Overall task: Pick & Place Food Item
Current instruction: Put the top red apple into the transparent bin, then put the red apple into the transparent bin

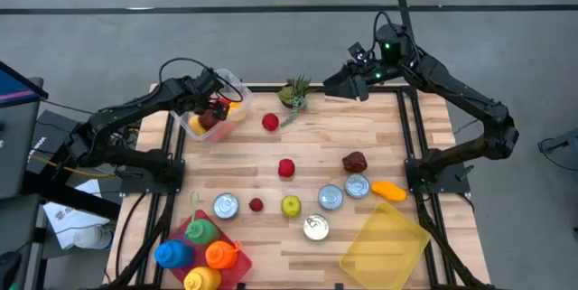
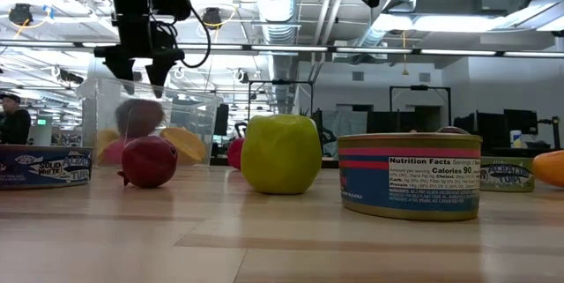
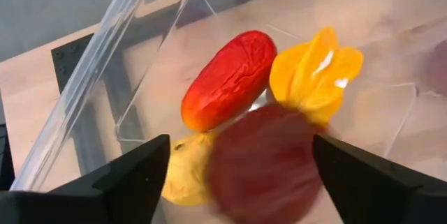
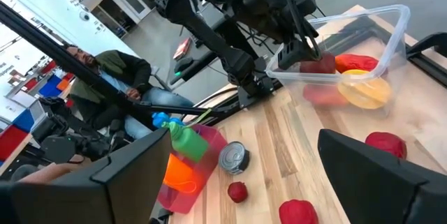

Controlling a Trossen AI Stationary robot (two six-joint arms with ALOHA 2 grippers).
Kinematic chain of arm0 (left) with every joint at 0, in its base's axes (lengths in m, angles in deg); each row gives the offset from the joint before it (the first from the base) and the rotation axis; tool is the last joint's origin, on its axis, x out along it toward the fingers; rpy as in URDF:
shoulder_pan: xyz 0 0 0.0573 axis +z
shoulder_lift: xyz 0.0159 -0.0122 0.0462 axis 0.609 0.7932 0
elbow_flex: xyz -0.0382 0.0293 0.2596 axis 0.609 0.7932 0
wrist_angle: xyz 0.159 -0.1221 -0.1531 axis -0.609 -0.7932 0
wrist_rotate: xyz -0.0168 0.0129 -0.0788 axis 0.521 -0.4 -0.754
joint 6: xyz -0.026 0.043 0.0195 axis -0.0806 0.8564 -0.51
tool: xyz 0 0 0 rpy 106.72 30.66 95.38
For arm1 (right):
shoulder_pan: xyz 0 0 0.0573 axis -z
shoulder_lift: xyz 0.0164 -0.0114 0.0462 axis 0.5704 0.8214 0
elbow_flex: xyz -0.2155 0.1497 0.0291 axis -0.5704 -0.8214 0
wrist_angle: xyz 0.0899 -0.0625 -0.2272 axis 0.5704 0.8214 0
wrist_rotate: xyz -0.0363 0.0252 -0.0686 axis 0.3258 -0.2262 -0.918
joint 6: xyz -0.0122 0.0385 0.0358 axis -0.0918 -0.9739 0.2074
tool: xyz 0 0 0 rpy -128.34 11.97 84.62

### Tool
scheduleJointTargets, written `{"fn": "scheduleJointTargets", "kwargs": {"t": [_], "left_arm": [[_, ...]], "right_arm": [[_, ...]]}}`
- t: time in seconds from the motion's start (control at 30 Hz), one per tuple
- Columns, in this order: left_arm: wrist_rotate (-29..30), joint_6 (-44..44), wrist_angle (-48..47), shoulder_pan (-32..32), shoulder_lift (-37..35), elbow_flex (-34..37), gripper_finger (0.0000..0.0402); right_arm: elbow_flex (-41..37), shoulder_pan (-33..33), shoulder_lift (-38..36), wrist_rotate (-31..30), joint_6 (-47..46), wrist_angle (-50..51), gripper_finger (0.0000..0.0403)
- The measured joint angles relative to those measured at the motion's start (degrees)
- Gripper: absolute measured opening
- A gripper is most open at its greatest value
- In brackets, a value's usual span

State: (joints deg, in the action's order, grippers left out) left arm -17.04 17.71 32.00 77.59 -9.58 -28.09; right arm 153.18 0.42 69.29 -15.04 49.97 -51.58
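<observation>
A clear plastic container (image 1: 237, 85) stands at the table's far left. In it lie a long red food item (image 3: 230, 77), an orange star-shaped one (image 3: 318, 77) and a yellow one (image 3: 183, 178). My left gripper (image 1: 215, 100) hangs open just above the container, pointing steeply down. A blurred dark red food item (image 3: 265, 161) shows between and below its fingers; in the low view this item (image 2: 139, 117) is inside the container, clear of the fingertips. My right gripper (image 1: 348, 82) waits open, raised above the table's far right.
On the wooden table (image 1: 361, 127) lie several red food items, a green apple (image 1: 291, 205), several cans (image 1: 330, 197), an orange carrot (image 1: 388, 191) and a green plant (image 1: 293, 93). A yellow tray (image 1: 384, 247) sits near right, a red tray of bottles (image 1: 203, 249) near left. A person (image 4: 105, 77) sits beyond.
</observation>
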Motion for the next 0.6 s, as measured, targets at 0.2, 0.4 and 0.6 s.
{"fn": "scheduleJointTargets", "kwargs": {"t": [0.2,0.4,0.6], "left_arm": [[-1.37,1.11,-0.31,-0.35,-0.61,-0.77,0.0385],[-7.03,1.2,2.47,-2.74,-5.2,-7.2,0.0386],[-11.66,1.1,13.72,-6.84,-12.91,-9.14,0.0376]], "right_arm": [[0.0,0.0,0.0,0.0,-0.06,2.08,0.0352],[0.02,-0.92,-1.68,-12.28,10.2,22.62,0.0352],[-5.59,-6.45,-1.36,-27.53,25.31,36.08,0.0352]]}}
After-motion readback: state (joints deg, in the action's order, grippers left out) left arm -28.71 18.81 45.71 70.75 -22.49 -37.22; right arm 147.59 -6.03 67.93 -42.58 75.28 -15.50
